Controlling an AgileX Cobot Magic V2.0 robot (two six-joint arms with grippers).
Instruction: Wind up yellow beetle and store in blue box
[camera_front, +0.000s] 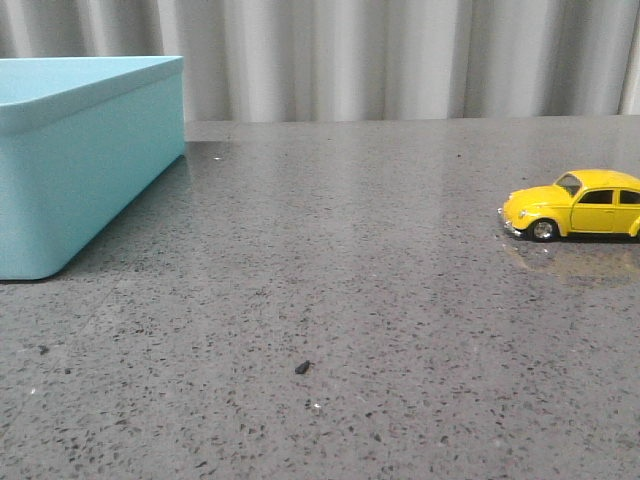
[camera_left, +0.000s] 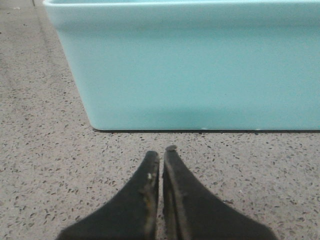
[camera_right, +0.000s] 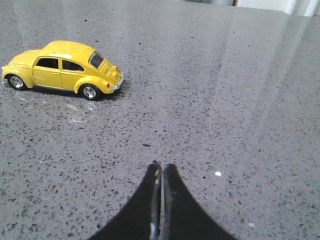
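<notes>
At the far left of the front view stands the blue box (camera_front: 80, 160), a large turquoise container with smooth matte walls, a rounded near corner and a slight lip at the rim, resting flat on the speckled grey counter (camera_front: 330, 300) and cut off by the left edge of the view. Its inside cannot be seen from here. In the left wrist view the left claw (camera_left: 161, 156) hangs just above the counter a little short of the box's long side wall, its two dark fingers (camera_left: 145, 200) pressed together tip to tip with nothing between them, pointing at the wall but not touching it. Moving right across the front view, the middle of the counter carries only a small dark speck (camera_front: 302, 368) and a tiny pale fleck near it. Grey pleated curtains (camera_front: 400, 55) close off the back. At the far right sits the yellow beetle (camera_front: 575, 205), upright on its wheels, side-on, its nose turned toward the box and its tail cut by the right edge; it is well apart from the box. In the right wrist view the right claw (camera_right: 161, 169) is likewise closed on nothing, fingertips meeting, low over the counter and apart from the car, which lies off to one side of where the fingers point.
</notes>
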